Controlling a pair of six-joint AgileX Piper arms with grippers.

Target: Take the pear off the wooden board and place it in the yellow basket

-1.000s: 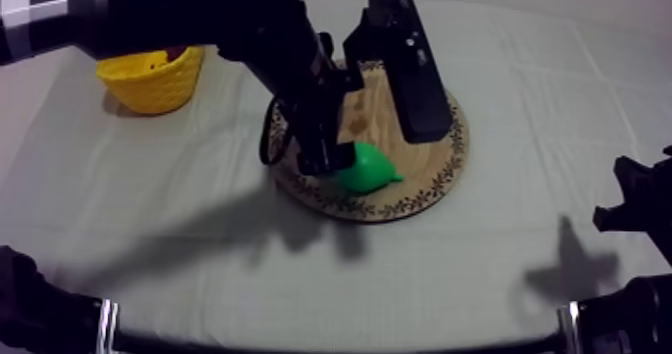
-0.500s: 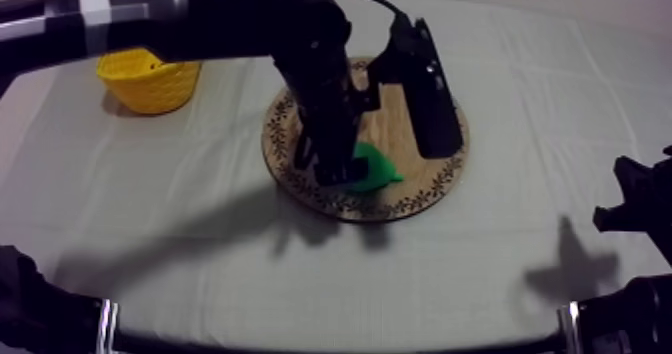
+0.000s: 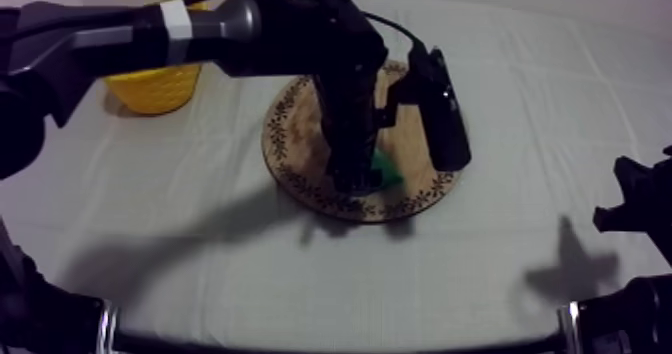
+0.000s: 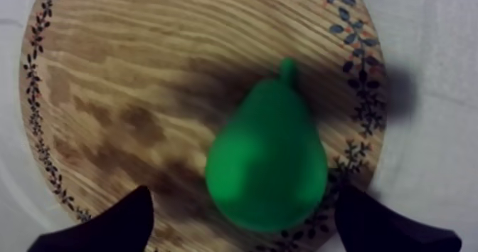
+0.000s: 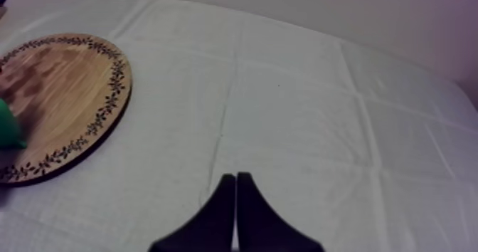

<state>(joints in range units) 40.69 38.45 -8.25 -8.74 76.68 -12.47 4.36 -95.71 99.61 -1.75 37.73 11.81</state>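
A green pear (image 4: 267, 162) lies on the round wooden board (image 4: 128, 91), stem toward the patterned rim. My left gripper (image 4: 245, 196) is open just above it, one black finger (image 4: 107, 226) on each side of the fruit, not touching it. From above, my left gripper (image 3: 358, 173) hangs over the board (image 3: 300, 128) and covers most of the pear (image 3: 388, 170). The yellow basket (image 3: 160, 83) stands at the back left. My right gripper (image 5: 235, 212) is shut on nothing, low at the right side (image 3: 630, 203); a sliver of pear (image 5: 8, 127) shows on the board (image 5: 64, 84).
The left arm (image 3: 200, 33) stretches from the upper left across the basket's rim to the board. Grey-white cloth (image 3: 520, 108) lies bare between the board and my right arm, and in front of the board.
My left arm has swung to the right and lowered over the pear, now covering most of it. The pear, board and right arm have not moved.
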